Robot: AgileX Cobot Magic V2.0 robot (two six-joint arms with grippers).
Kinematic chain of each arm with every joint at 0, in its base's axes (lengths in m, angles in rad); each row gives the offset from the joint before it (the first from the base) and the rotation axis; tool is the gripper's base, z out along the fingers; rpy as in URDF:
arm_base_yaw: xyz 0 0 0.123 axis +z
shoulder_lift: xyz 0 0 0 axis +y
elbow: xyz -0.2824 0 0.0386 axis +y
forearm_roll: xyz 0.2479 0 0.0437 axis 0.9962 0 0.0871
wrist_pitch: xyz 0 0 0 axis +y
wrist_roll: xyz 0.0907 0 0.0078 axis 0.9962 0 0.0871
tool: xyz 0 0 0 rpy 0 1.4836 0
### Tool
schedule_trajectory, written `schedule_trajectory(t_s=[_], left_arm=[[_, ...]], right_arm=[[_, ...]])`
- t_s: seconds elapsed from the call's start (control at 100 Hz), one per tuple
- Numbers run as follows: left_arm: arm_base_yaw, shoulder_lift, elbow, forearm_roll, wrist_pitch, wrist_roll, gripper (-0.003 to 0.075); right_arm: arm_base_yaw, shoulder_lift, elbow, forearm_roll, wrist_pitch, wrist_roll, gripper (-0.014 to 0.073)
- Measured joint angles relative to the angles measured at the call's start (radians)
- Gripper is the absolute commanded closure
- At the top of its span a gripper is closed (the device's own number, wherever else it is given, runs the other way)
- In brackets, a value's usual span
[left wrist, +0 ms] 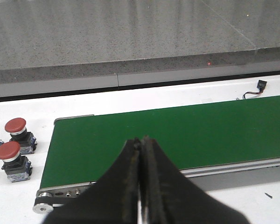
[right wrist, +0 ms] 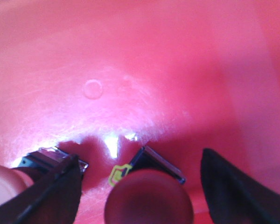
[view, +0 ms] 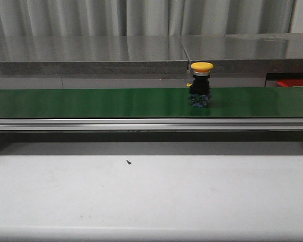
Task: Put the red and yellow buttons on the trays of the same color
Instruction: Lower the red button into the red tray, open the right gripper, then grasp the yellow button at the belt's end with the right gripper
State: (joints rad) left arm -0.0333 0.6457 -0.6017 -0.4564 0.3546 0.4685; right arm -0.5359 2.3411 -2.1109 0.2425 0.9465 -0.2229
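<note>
**Sorting under way: reds in their tray, one yellow on the belt**

Starting at the left, the left gripper has its two black fingers pressed together with nothing between them. It hangs over the near edge of the green conveyor belt, close to that belt's end roller. Off to its side, on the white table past the belt's end, stand two red buttons, close to each other and not yet in any tray.

Moving toward the middle, the front view shows a yellow button standing upright on the belt, well apart from both grippers, neither of which appears in that view. A small dark speck lies on the table in front of the belt.

At the right, the right gripper is spread wide inside the red tray, its fingers standing clear on either side of a red-capped button that sits on the tray floor directly between them; it does not seem to be gripping it. A second cap shows just outside one finger.

By my reading, at least one red is delivered, perhaps two. The yellow button, the two reds on the table and at least one more button, cut off at the picture's edge beside them, are left, and no yellow tray is visible.
</note>
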Motion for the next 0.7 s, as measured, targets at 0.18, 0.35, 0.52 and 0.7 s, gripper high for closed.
schedule_trajectory(t_s=[0.18, 0.35, 0.52, 0.7], left_arm=[[0.000, 0.000, 0.000, 0.000, 0.000, 0.000, 0.0739], [0.000, 0.000, 0.000, 0.000, 0.000, 0.000, 0.0739], [0.000, 0.000, 0.000, 0.000, 0.000, 0.000, 0.0739], [0.000, 0.000, 0.000, 0.000, 0.000, 0.000, 0.0739]], right_arm=[[0.000, -0.090, 0.000, -0.002, 0.012, -0.046, 0.0051], [0.016, -0.201, 0.000, 0.001, 0.045, -0.097, 0.0051], [0.065, -0.304, 0.014, 0.040, 0.103, -0.156, 0.0051], [0.150, -0.444, 0.134, 0.072, 0.119, -0.185, 0.0051]])
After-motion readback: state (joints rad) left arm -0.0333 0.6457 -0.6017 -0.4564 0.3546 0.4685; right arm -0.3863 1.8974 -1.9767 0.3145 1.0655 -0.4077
